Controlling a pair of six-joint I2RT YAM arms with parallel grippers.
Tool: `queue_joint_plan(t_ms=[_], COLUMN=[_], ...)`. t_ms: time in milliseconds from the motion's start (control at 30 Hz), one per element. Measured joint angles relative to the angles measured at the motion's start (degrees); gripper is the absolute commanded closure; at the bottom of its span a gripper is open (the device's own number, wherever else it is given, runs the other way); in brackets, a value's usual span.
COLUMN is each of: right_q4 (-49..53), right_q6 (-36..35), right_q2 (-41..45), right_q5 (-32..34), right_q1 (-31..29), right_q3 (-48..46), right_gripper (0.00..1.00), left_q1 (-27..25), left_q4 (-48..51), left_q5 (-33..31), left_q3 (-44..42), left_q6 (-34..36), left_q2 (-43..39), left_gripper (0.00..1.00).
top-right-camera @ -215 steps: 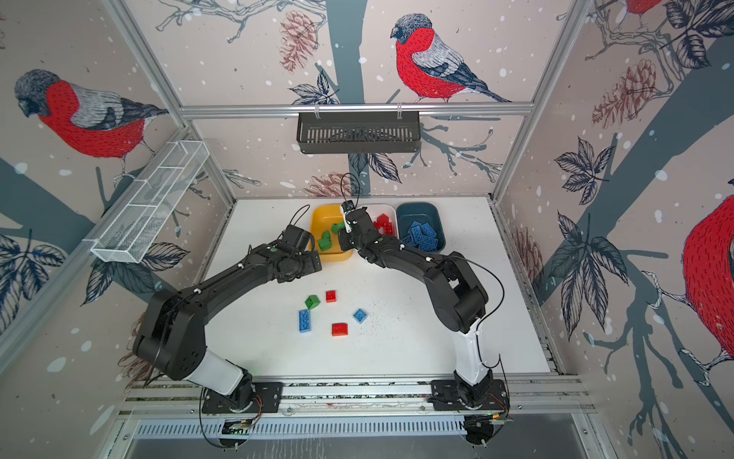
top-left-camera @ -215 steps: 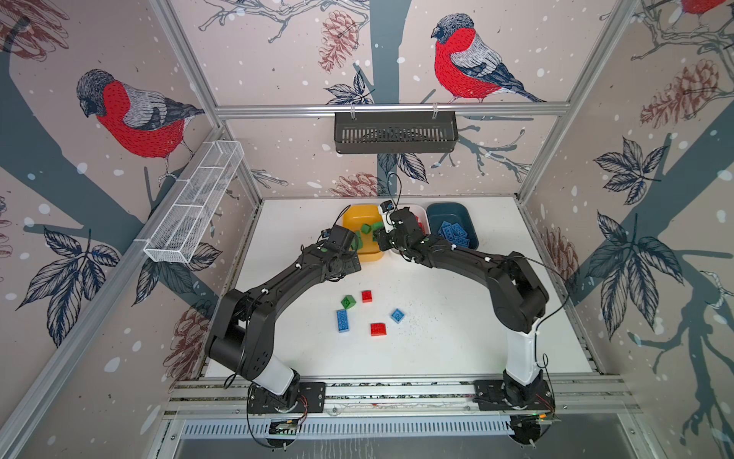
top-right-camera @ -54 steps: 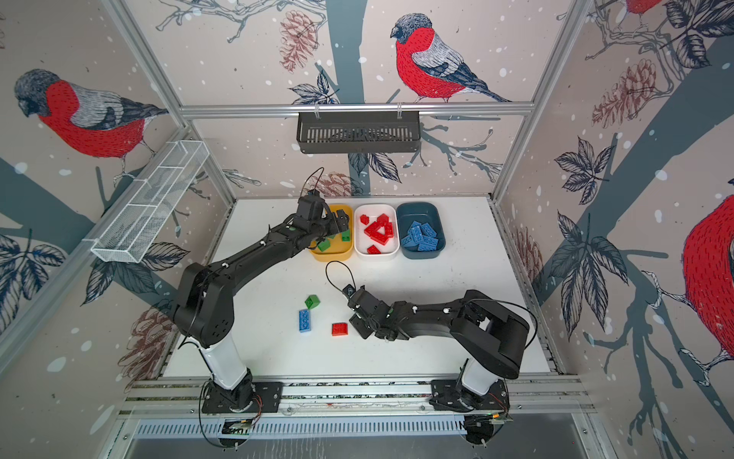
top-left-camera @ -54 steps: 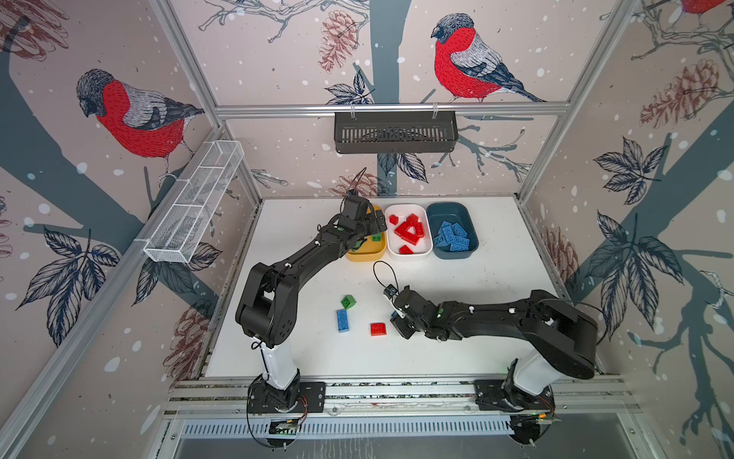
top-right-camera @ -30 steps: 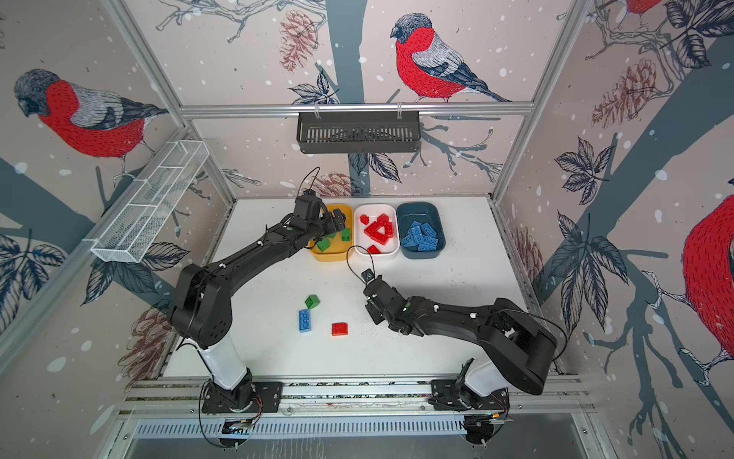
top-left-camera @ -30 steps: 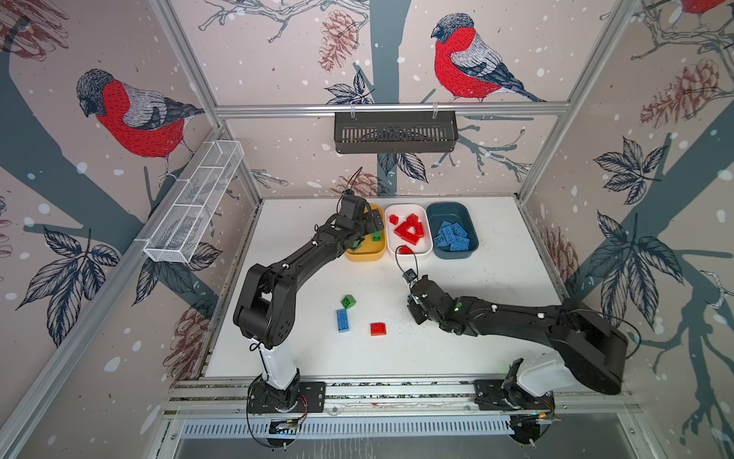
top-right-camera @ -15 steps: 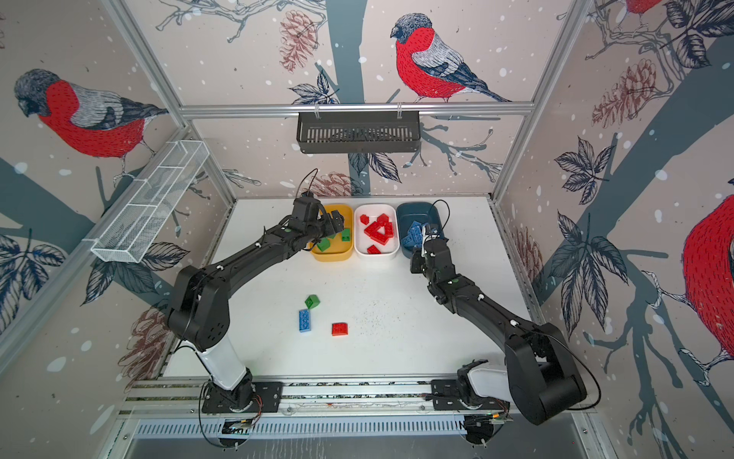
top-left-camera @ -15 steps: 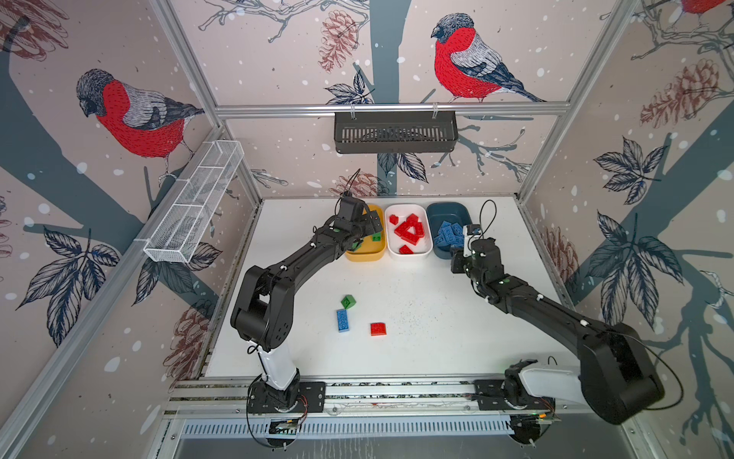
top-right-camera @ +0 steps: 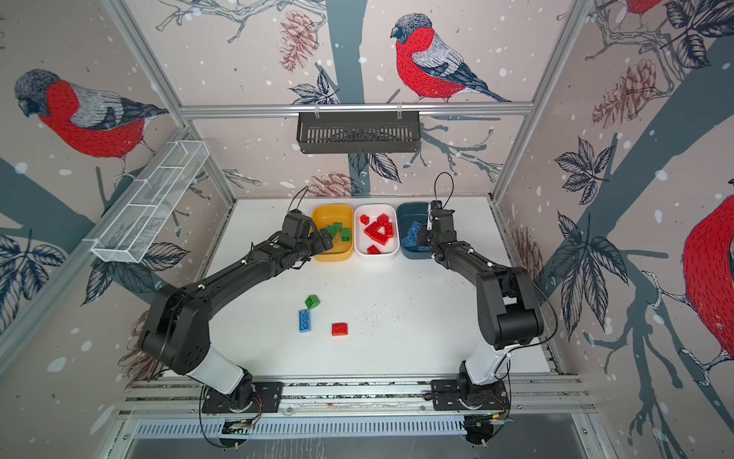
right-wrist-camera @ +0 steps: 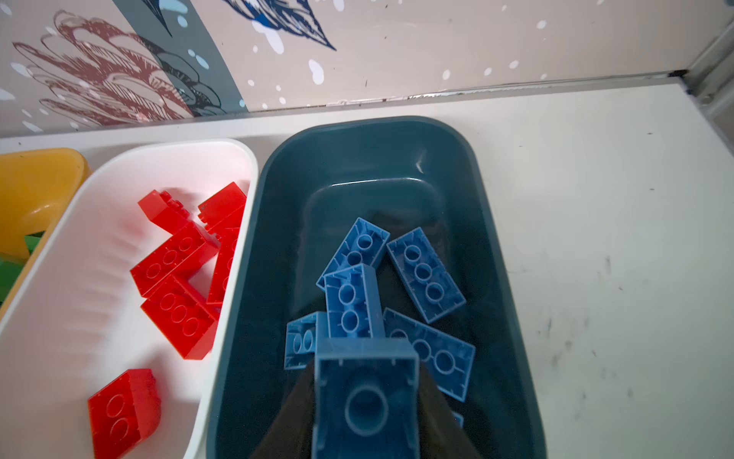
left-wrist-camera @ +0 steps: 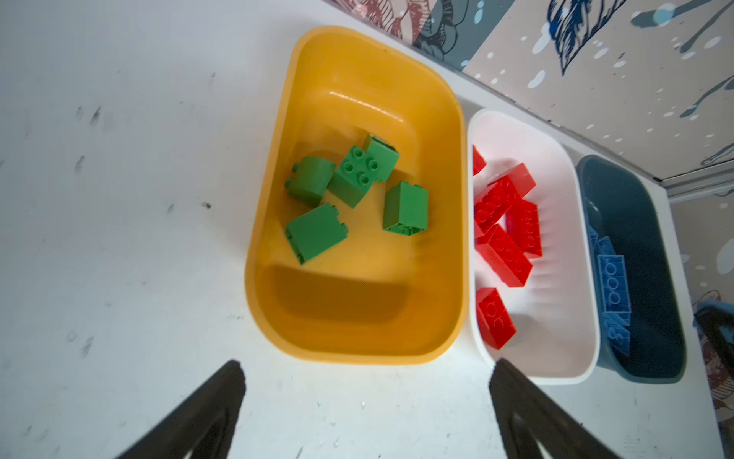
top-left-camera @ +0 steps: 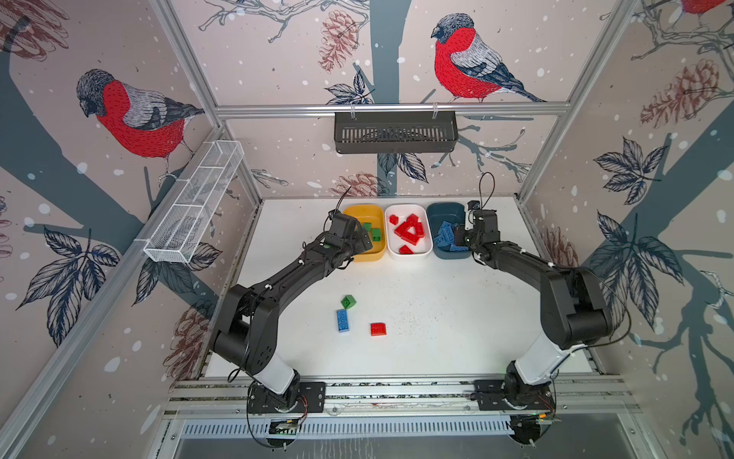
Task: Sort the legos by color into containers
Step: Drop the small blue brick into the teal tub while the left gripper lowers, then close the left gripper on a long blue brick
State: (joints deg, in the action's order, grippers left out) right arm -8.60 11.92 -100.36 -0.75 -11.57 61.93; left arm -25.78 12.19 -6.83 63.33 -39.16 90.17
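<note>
Our right gripper (top-left-camera: 457, 237) is squeezed shut on a small blue plastic studded brick (right-wrist-camera: 365, 389), and we can see the brick's hollow underside. The dark teal plastic tub (right-wrist-camera: 377, 167) lies right under the gripper. The other blue bricks (right-wrist-camera: 425, 274) sit in a heap just below and a bit ahead of the held one. So we think the next move is easy: let go, and the brick should drop straight into the tub. The white plastic tub (right-wrist-camera: 79, 278) with red bricks (right-wrist-camera: 174, 254) is just beside the gripper, so a bounce could send the brick the wrong way. Our left gripper (left-wrist-camera: 367, 365) has its jaws wide apart and holds nothing. The mustard yellow plastic tub (left-wrist-camera: 357, 99) with green bricks (left-wrist-camera: 353, 175) is just ahead of it. Three loose bricks lie on the white worktop (top-left-camera: 437, 318), well behind both grippers: a green one (top-left-camera: 348, 302), a long blue one (top-left-camera: 343, 320) and a red one (top-left-camera: 377, 329). The long blue one points toward the tubs. All three lie nearer our left arm.
</note>
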Motion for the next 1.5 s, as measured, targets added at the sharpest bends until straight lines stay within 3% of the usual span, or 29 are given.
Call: queue_joint_plan(t_ms=[167, 433, 867, 1000, 1367, 1467, 1500], right_q4=[2.67, 5.68, 6.38, 6.19, 1.53, 0.96, 0.79], right_q6=[-0.09, 1.49, 3.74, 4.57, 7.98, 9.05, 9.07], right_q2=[-8.83, -15.85, -12.41, -8.2, 5.57, 7.34, 7.69], right_q5=[-1.9, -4.31, -7.08, -6.86, -2.78, -2.08, -1.97], right_q1=[-0.02, -0.39, -2.23, -3.48, -6.38, -6.38, -6.4], right_q3=[9.55, 18.82, 17.44, 14.23, 1.88, 0.42, 0.15], right_gripper=[0.67, 0.45, 0.17, 0.0, 0.0, 0.0, 0.01], left_q1=[0.04, 0.02, -0.09, -1.01, -11.45, -13.49, -13.94], left_q4=[2.69, 7.23, 11.76, 14.03, 18.43, 18.36, 18.38], left_q5=[-1.05, -2.32, -1.53, -0.83, 0.39, 0.68, 0.61], left_q3=[-5.16, -11.32, -16.83, -18.21, -26.32, -27.28, -27.39], left_q6=[-1.42, -3.04, -3.89, -3.89, -7.43, -8.5, -8.9], left_q2=[-3.87, -7.85, -12.24, -14.32, -18.21, -17.03, -16.41], left_gripper=[0.03, 0.03, 0.03, 0.03, 0.11, 0.18, 0.25])
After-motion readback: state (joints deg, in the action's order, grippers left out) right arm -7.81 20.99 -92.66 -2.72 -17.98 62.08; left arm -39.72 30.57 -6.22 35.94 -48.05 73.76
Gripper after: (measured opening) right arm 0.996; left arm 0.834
